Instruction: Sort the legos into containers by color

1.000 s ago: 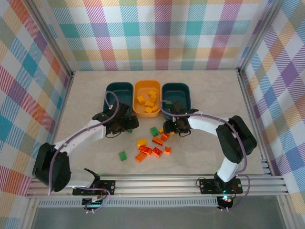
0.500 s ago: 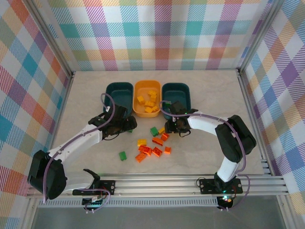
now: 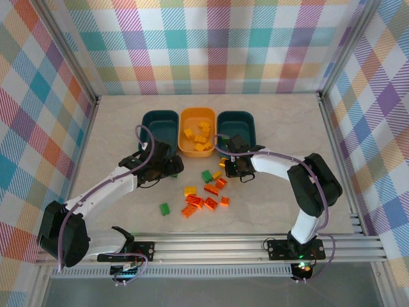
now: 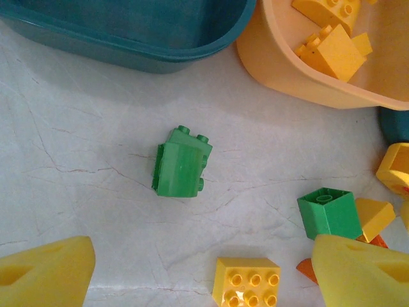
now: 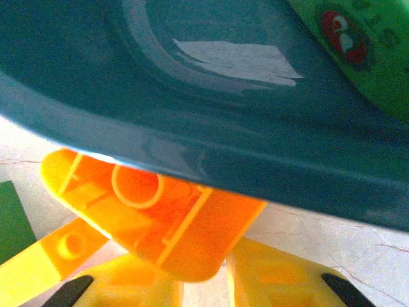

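Observation:
Three containers stand in a row: a teal tub (image 3: 159,125), a yellow-orange tub (image 3: 197,131) holding yellow legos (image 3: 199,137), and a second teal tub (image 3: 236,126). Loose legos lie in front of them: a green one (image 3: 206,175), a yellow one (image 3: 190,190), orange-red ones (image 3: 204,202) and another green one (image 3: 164,208). My left gripper (image 3: 169,167) (image 4: 201,256) hovers open, with a green lego (image 4: 182,169) ahead of it near the left teal tub (image 4: 128,32). My right gripper (image 3: 225,167) (image 5: 204,268) is closing on an orange lego (image 5: 172,217), right at the wall of the right teal tub (image 5: 211,147).
In the left wrist view a green brick (image 4: 329,213) and a yellow brick (image 4: 246,281) lie near the right finger, beside the yellow-orange tub (image 4: 300,70). A green piece with a red mark (image 5: 358,51) shows past the teal tub's rim. Metal rails edge the table.
The right gripper's jaws are closing on the orange lego beside the right teal tub. The left arm has shifted slightly and stayed open.

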Available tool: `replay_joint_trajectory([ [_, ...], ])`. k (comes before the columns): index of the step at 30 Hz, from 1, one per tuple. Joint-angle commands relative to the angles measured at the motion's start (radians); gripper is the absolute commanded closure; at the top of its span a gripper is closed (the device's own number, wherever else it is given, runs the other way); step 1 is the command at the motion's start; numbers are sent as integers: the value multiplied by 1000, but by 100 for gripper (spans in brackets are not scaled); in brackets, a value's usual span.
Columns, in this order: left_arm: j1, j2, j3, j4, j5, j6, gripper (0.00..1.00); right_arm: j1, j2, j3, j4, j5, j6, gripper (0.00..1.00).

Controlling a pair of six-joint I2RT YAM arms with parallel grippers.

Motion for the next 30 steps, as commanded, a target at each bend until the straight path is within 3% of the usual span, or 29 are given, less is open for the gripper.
replay_joint_trajectory([
  [1, -5, -8, -2, -13, -13, 7, 12, 8, -54, -25, 19, -27, -10, 82],
  [6, -7, -3, 4, -8, -7, 6, 13, 10, -119, -58, 15, -37, -3, 91],
  [8, -7, -4, 4, -8, -7, 8, 12, 10, -144, -69, 14, -31, 4, 89],
  [9, -7, -4, 4, -8, -7, 9, 13, 10, -145, -66, 2, -23, 15, 80],
  [10, -7, -2, 6, -8, -7, 10, 13, 9, -143, -54, -20, -3, 40, 58],
  [11, -7, -1, 5, -7, -4, 10, 12, 9, -136, -42, -28, -2, 61, 45],
  [14, -7, -1, 5, -5, -2, 10, 13, 9, -97, 2, -34, -8, 153, 29],
  [19, -7, -13, 10, -15, -10, 11, 13, 18, -2, 72, -15, -32, 290, 23],
  [30, -7, -93, -37, -40, -48, 17, 13, 33, 100, 147, -9, 149, 406, 19],
])
